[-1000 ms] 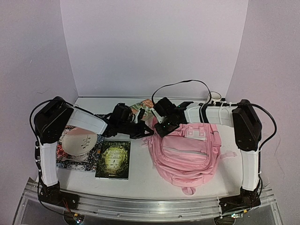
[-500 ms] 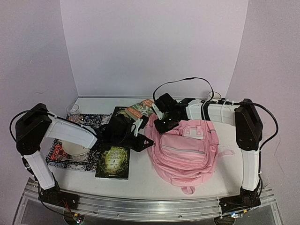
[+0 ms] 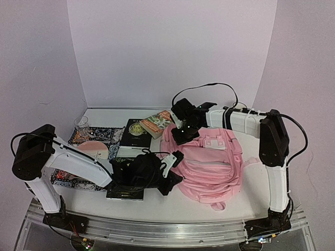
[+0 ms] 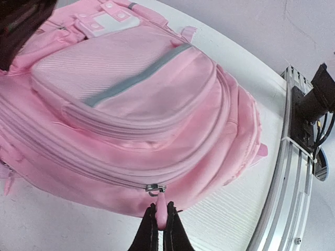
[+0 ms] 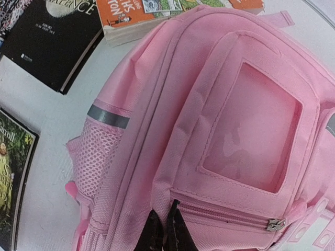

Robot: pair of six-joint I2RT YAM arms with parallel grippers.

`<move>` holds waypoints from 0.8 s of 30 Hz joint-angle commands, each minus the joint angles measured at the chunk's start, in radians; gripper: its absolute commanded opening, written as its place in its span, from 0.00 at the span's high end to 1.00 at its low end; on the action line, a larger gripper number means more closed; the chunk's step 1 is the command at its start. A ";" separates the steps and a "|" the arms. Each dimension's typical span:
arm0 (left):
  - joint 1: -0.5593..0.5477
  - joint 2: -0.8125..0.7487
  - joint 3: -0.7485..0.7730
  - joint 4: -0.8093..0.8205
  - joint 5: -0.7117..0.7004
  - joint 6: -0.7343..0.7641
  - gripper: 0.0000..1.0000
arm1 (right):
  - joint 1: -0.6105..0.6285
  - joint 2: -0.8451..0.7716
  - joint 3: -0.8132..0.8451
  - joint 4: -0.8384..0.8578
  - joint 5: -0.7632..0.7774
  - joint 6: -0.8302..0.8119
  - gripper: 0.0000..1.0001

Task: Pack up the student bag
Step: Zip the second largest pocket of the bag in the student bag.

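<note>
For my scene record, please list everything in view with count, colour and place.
student bag: 1, pink, right side
zipper pull: 1, pink, bag's near edge
black book: 1, black, left of bag
orange book: 1, orange, at bag's top
green book: 1, green, front centre
cloth: 1, patterned, far left
plate: 1, pale, on cloth
glass: 1, clear, cloth's back corner
left gripper: 1, black, shut on zipper pull
right gripper: 1, black, shut on student bag's top

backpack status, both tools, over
Left tool shut on zipper pull. Right tool shut on backpack top. Backpack flat on table, books beside it, nothing blocking.
</note>
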 commanded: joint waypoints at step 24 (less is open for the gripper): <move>-0.189 0.148 0.197 0.067 -0.287 -0.142 0.72 | -0.021 0.015 0.084 0.127 -0.039 0.042 0.91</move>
